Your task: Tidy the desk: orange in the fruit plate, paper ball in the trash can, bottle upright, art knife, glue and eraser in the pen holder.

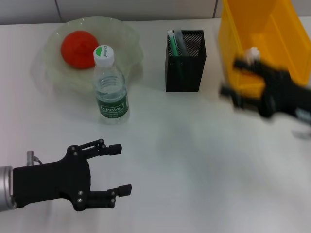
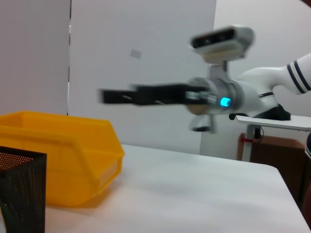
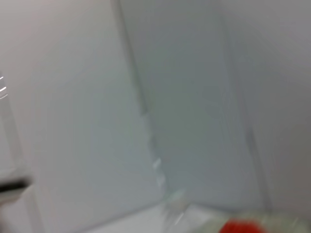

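Note:
The orange (image 1: 77, 48) lies in the pale green fruit plate (image 1: 129, 41). The water bottle (image 1: 111, 92) stands upright in front of the plate. The black mesh pen holder (image 1: 185, 60) holds a green-and-white item. A white paper ball (image 1: 251, 53) shows inside the yellow bin (image 1: 272, 29) that serves as trash can. My right gripper (image 1: 234, 78) is blurred, open and empty, at the bin's front edge; it also shows in the left wrist view (image 2: 116, 95). My left gripper (image 1: 121, 169) is open and empty above the near left table.
The white table (image 1: 194, 160) stretches between the two arms. The left wrist view shows the bin (image 2: 58, 155) and the pen holder (image 2: 19, 189). The right wrist view is smeared, with a red patch of the orange (image 3: 240, 226) low in it.

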`<state>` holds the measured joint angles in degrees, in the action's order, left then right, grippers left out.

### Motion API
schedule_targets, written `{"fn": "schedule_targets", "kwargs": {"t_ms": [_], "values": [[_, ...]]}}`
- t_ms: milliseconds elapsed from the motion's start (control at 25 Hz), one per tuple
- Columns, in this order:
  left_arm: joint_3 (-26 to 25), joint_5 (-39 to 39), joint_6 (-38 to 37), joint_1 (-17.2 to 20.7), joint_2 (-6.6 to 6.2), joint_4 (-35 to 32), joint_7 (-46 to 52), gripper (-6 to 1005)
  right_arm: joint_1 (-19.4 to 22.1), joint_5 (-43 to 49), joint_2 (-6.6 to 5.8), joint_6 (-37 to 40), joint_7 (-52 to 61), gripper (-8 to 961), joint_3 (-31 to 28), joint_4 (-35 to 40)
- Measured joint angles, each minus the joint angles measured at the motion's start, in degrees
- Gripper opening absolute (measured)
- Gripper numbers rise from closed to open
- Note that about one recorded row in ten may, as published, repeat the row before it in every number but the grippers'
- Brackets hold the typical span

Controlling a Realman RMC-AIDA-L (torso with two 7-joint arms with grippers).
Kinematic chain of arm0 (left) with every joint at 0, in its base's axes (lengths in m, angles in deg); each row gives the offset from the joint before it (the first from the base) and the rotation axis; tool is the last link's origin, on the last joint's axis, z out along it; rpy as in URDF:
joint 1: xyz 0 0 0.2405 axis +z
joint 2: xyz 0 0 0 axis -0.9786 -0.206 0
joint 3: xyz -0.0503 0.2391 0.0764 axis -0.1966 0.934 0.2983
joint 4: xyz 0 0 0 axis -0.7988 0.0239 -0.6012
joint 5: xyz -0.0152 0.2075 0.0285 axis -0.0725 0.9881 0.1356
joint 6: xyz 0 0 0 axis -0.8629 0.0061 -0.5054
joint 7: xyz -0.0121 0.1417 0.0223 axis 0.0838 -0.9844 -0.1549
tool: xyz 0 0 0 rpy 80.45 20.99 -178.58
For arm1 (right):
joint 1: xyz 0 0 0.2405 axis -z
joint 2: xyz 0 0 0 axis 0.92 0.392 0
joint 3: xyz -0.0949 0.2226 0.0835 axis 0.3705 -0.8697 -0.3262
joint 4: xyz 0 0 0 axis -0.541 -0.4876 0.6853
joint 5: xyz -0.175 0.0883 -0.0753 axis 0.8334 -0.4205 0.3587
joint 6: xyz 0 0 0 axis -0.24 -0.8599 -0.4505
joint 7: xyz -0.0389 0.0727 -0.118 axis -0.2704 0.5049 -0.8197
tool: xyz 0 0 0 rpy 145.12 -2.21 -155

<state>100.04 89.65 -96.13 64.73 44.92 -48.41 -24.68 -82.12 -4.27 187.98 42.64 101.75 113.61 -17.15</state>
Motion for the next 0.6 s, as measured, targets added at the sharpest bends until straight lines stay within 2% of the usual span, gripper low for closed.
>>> {"fn": "schedule_targets", "kwargs": {"t_ms": [120, 240, 440, 600], "values": [[-0.02, 0.04, -1.44, 0.02, -0.46, -0.03, 0.0, 857, 1.78, 11.6, -1.64, 8.87, 0.1, 743, -4.33, -0.61], [-0.01, 0.17, -3.16, 0.02, -0.86, -0.04, 0.0, 857, 1.52, 24.25, -2.14, 16.47, -0.02, 830, -7.34, -1.75], [0.28, 0.24, -4.41, -0.14, -1.4, -0.03, 0.14, 857, 1.97, 28.97, -0.16, 18.47, -2.95, 830, -8.95, -1.5], [0.38, 0.26, -4.41, -0.4, -1.16, 0.23, 0.14, 857, 1.54, 29.05, 0.87, 17.66, -4.62, 830, -9.14, -1.83]]}}
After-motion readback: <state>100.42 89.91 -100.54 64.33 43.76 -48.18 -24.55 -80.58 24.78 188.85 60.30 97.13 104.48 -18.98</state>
